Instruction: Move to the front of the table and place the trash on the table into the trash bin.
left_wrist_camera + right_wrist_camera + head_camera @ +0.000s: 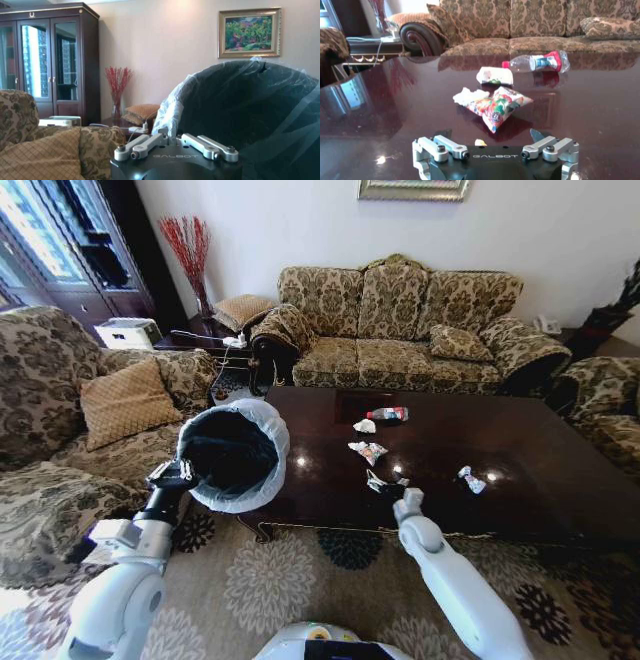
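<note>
So, on the left, the left claw (172, 474) is clamped on the rim of one trash bin (245, 420). It holds the bin up in the air, tipped on its side, next to the left end of the surface (540, 450). The bin is black inside and has a white bag over its rim.

Next comes the right claw (398, 490), low over the front part of the dark shiny surface. Its two fingers are spread apart and hold nothing.

Five bits of trash lie on the surface: one clear bottle (536, 62) with a red label, three wrappers (496, 105) near the middle, and one small wrapper (471, 479) off to the right.
</note>
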